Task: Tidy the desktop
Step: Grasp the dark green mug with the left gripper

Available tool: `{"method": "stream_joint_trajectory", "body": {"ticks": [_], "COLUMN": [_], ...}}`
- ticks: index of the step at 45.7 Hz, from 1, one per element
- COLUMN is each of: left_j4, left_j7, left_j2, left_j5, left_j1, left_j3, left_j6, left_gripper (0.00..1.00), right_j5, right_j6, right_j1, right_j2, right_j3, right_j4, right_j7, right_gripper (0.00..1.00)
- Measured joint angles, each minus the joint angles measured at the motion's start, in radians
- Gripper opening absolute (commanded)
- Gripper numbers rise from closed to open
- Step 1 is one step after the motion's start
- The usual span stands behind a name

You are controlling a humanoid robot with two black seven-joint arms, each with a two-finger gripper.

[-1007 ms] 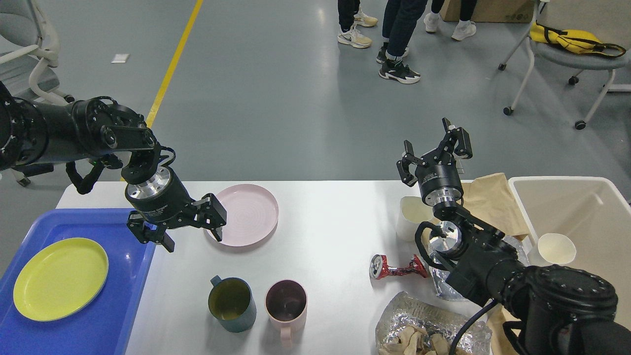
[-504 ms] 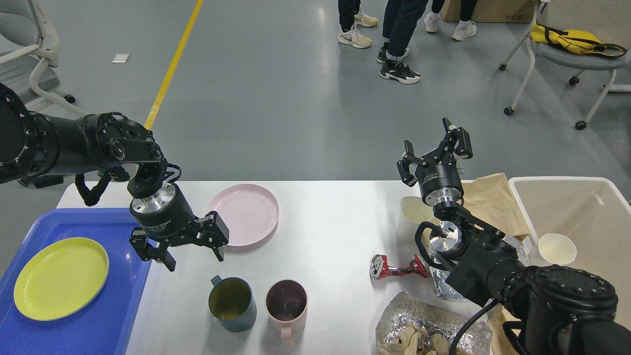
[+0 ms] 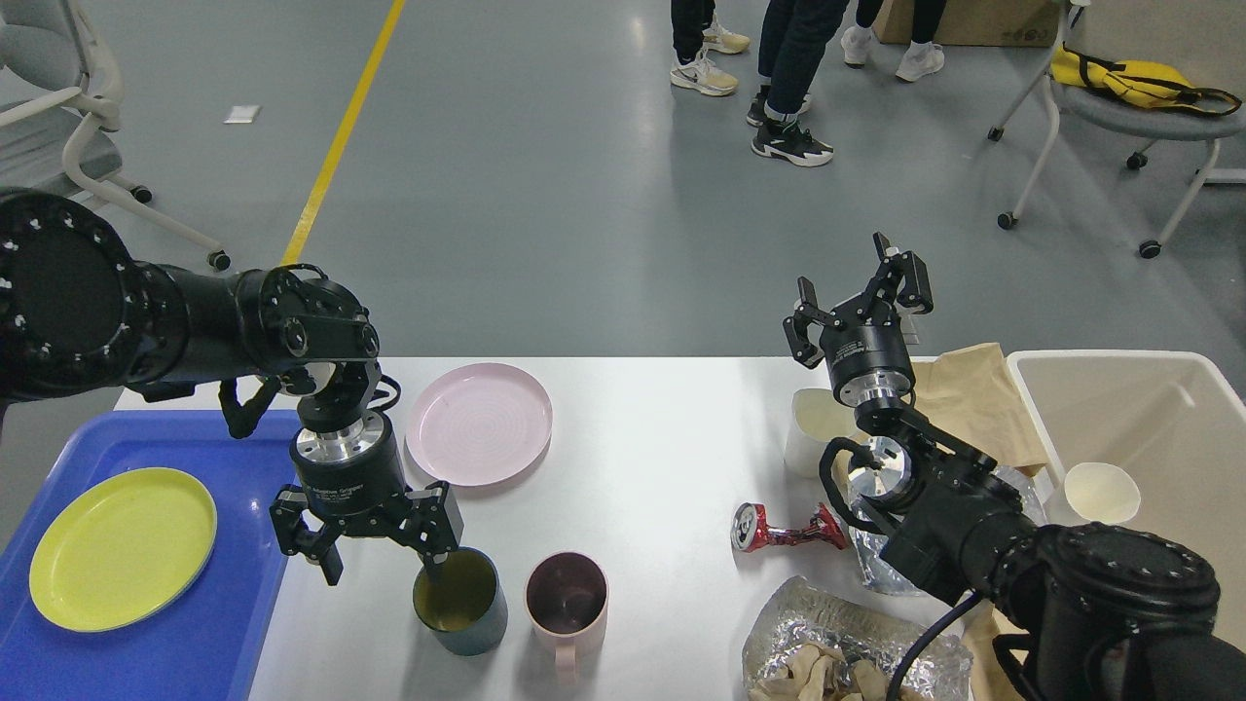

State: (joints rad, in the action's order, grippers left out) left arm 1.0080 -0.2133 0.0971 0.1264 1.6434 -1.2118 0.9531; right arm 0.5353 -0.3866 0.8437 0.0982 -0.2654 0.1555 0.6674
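Observation:
The white desktop (image 3: 662, 458) holds a pink plate (image 3: 479, 424), a dark teal mug (image 3: 459, 599), a pink mug (image 3: 567, 599), a crushed red can (image 3: 784, 531), a white paper cup (image 3: 813, 428), brown paper (image 3: 978, 399) and foil wrappers (image 3: 847, 652). My left gripper (image 3: 382, 563) is open and points down, with one finger at the teal mug's left rim. My right gripper (image 3: 857, 292) is open and empty, raised above the paper cup at the table's far edge.
A blue tray (image 3: 224, 623) at the left holds a yellow plate (image 3: 122, 545). A beige bin (image 3: 1158, 428) at the right holds a white paper cup (image 3: 1100, 492). People's legs and wheeled chairs stand on the grey floor beyond the table.
My left gripper has moved from beside the pink plate toward me and down to the teal mug. The right arm has not moved.

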Motion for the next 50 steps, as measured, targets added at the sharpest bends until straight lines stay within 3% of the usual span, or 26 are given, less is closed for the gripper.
{"method": "stream_joint_trajectory", "body": {"ticks": [18,33,50], "left_j4": [0.003,0.018,0.019], "left_j7": [-0.041,-0.041,-0.041], "left_j2": [-0.010,-0.026,-0.010], "left_j5": [-0.057,-0.057,-0.062], "left_j1": [-0.071,-0.098,-0.060], "left_j3": [-0.003,0.010,0.000], "left_j6": [-0.274,-0.289,-0.207], "left_gripper": [0.96,0.96,0.96], "right_j5": [0.000,0.000,0.000], "right_j6": [0.000,0.000,0.000], "right_j1": [0.000,0.000,0.000], "right_j2": [0.000,0.000,0.000], "right_j3": [0.000,0.000,0.000], "right_j4": [0.001,0.000,0.001], "right_j7": [0.000,0.000,0.000], "right_gripper": [1.00,1.00,1.00]}}
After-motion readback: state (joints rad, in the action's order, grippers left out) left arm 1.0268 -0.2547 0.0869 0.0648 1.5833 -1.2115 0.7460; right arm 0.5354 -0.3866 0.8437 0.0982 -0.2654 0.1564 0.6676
